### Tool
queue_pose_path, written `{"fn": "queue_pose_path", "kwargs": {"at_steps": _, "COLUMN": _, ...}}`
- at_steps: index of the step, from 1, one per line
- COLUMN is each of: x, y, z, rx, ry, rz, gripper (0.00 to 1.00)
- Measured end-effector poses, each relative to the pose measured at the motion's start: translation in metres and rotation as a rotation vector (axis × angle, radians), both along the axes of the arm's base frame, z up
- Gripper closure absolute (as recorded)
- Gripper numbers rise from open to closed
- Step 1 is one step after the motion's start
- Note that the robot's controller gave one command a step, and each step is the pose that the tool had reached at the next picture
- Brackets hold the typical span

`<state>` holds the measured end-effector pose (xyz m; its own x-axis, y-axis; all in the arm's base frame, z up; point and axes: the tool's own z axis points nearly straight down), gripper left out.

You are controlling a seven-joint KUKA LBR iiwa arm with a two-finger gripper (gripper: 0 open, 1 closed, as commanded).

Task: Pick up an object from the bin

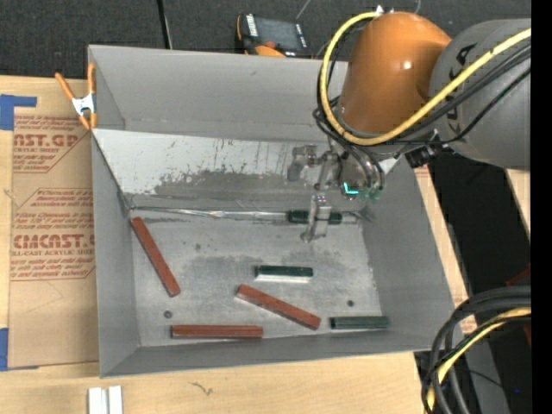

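Claw (317, 229) at far right of bin (116, 257), open and empty, one finger in front of a dark green bar (298, 217) lying crosswise, second green bar (283, 272) lying nearer.

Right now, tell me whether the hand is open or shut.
Open: the hand has its fingers spread apart, one in front of a short dark green bar, which sticks out to both sides.

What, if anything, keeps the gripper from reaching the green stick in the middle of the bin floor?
Probably nothing, so likely yes. The gripper hangs close to the green stick, on its far side. The stick lies flat with bare floor around it, apart from the brown stick nearby.
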<state>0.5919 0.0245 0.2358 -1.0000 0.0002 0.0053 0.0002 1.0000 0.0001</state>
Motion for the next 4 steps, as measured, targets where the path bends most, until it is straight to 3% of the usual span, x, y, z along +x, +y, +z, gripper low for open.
{"fn": "queue_pose_path", "kwargs": {"at_steps": 1, "x": -0.028, "y": -0.044, "z": -0.113, "rx": 0.000, "ry": 0.002, "rz": 0.096, "gripper": 0.00}}
{"fn": "queue_pose_path", "kwargs": {"at_steps": 2, "x": -0.042, "y": -0.031, "z": -0.169, "rx": 0.002, "ry": -0.001, "rz": 0.211, "gripper": 0.00}}
{"fn": "queue_pose_path", "kwargs": {"at_steps": 3, "x": -0.040, "y": -0.031, "z": -0.166, "rx": 0.001, "ry": -0.006, "rz": 0.210, "gripper": 1.00}}
{"fn": "queue_pose_path", "kwargs": {"at_steps": 4, "x": -0.011, "y": -0.028, "z": -0.030, "rx": 0.000, "ry": -0.015, "rz": 0.478, "gripper": 1.00}}
